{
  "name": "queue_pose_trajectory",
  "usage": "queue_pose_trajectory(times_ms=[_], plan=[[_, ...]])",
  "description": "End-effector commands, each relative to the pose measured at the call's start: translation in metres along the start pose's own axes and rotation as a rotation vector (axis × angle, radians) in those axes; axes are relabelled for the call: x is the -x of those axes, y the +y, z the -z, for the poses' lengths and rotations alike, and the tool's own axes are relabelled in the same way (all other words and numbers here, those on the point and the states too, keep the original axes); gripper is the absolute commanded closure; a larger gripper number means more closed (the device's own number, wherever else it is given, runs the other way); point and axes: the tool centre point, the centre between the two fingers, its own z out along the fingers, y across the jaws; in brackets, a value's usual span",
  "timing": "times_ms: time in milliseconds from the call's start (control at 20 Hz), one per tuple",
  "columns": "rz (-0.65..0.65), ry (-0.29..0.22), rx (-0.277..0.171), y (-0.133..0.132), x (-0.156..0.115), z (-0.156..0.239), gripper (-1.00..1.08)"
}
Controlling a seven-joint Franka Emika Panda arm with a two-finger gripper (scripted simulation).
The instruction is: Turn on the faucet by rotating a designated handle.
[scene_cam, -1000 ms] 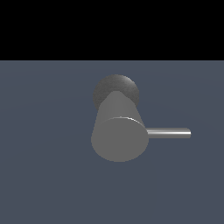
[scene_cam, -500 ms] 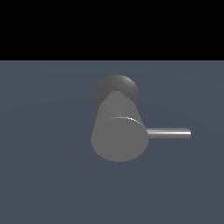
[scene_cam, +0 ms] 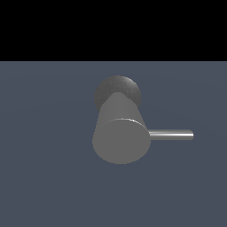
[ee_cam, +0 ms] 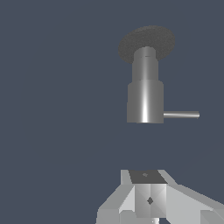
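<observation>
The faucet [scene_cam: 119,139] is a thick matte grey tapered cylinder with its flat round end towards the exterior camera. It rises from a darker speckled round base [scene_cam: 116,88]. The handle [scene_cam: 171,135] is a thin shiny rod that sticks out level towards the exterior view's right. In the wrist view the faucet [ee_cam: 145,98], its base [ee_cam: 147,40] and the handle [ee_cam: 181,115] all show. My white gripper [ee_cam: 147,183] shows only in the wrist view, well apart from the faucet and touching nothing. How its jaws stand is not clear. The gripper is out of the exterior view.
The faucet stands on a flat blue-grey floor [scene_cam: 48,177] that fills both views. A black band [scene_cam: 113,26] lies beyond the floor's far edge in the exterior view.
</observation>
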Motion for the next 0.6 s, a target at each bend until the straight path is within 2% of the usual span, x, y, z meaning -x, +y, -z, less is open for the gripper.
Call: queue_pose_trajectory(times_ms=[0, 550], plan=[[-0.003, 0.042, -0.075, 0.002, -0.003, 0.008, 1.08], [-0.045, 0.295, -0.497, 0.028, -0.020, 0.059, 1.08]])
